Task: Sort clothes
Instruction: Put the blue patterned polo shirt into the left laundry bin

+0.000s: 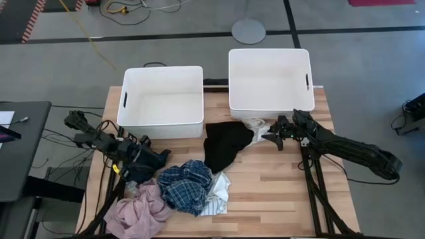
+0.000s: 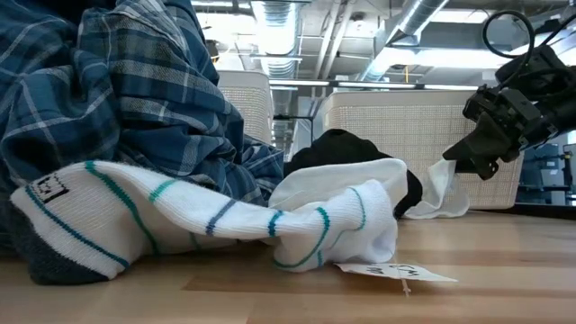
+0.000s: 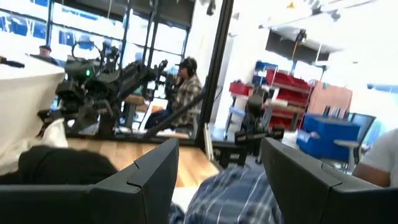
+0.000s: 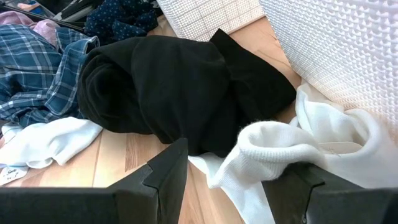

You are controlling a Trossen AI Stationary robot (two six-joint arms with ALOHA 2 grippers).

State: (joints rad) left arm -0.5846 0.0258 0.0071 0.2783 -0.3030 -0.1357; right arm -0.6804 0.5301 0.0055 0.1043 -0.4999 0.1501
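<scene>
A black garment lies at the table's middle, with a white cloth by its right end, against the right bin's near wall. My right gripper is open just over that white cloth, fingers pointing toward the black garment. A blue plaid garment, a white striped sock and a pink garment are heaped at the near left. My left gripper is open and empty over a dark navy patterned garment, facing the plaid.
Two white plastic bins stand at the table's far edge, the left one and the right one. Bare wood lies at the near right. A person sits in the room beyond the table.
</scene>
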